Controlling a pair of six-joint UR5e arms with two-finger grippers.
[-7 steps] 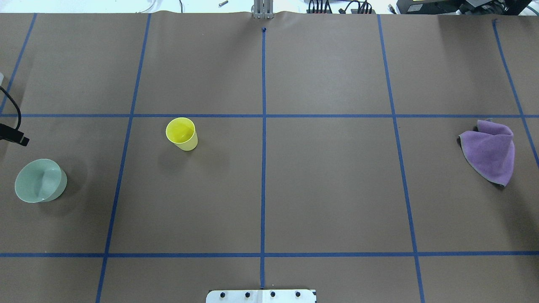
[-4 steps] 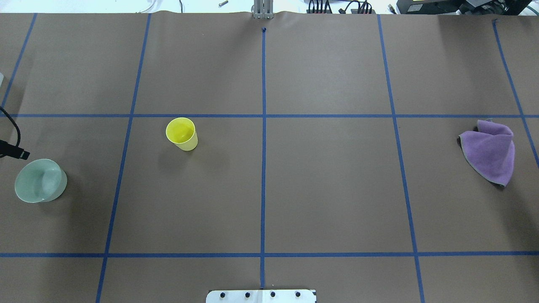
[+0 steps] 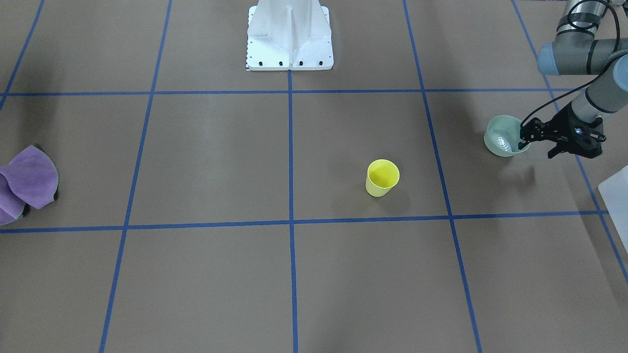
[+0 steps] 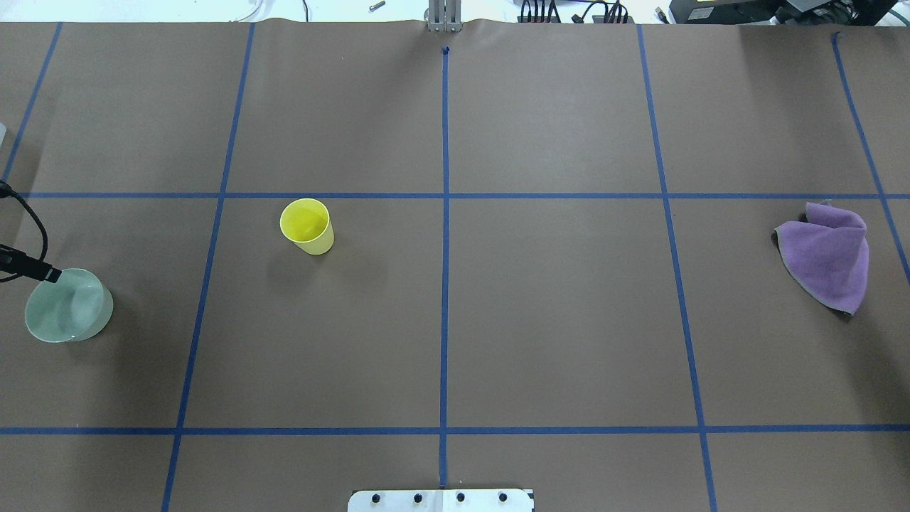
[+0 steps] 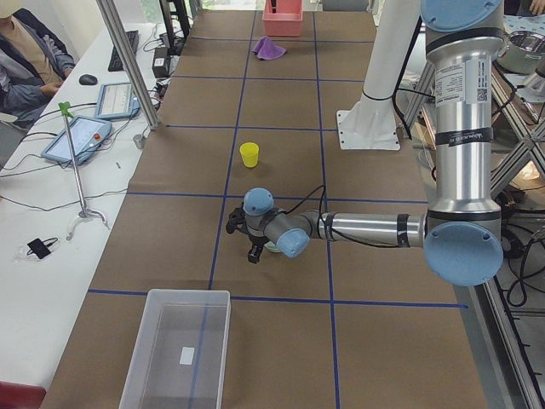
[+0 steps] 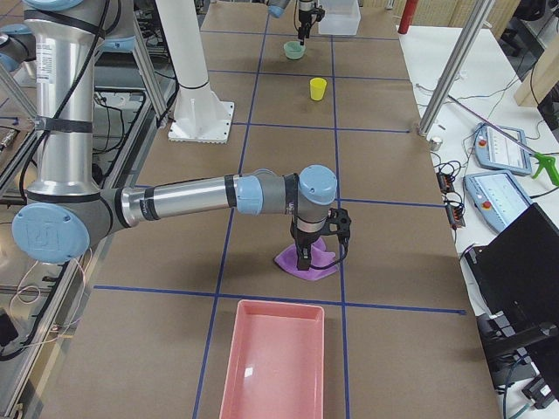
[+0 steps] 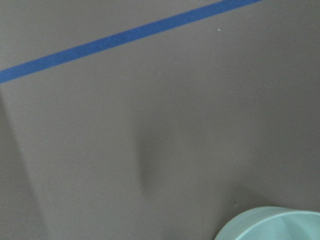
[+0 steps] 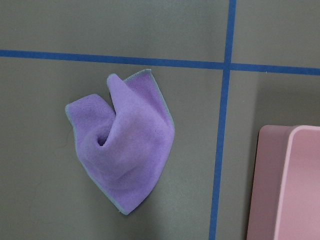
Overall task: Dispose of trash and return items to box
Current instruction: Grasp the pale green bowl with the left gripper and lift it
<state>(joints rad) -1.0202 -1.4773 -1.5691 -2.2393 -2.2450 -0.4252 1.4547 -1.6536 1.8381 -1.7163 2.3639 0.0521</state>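
Note:
A pale green bowl (image 3: 500, 139) stands at the table's left end and also shows in the overhead view (image 4: 67, 316) and at the bottom of the left wrist view (image 7: 270, 227). My left gripper (image 3: 537, 147) hangs open at the bowl's outer rim, with one finger over the rim. A yellow cup (image 4: 307, 226) stands upright and apart. A crumpled purple cloth (image 4: 828, 259) lies at the right end. My right gripper (image 6: 306, 253) hovers just over the cloth (image 8: 122, 155); it is open. The frosted box (image 5: 174, 349) stands beyond the bowl, with its corner in the front-facing view (image 3: 615, 193).
A pink tray (image 6: 271, 367) sits past the cloth at the right end, with its edge in the right wrist view (image 8: 285, 185). The white robot base (image 3: 289, 37) stands at the table's near middle. Blue tape lines cross the brown table cover.
My left gripper has moved toward the bowl, and its tip now reaches the bowl's rim. The bowl, cup and cloth have not moved.

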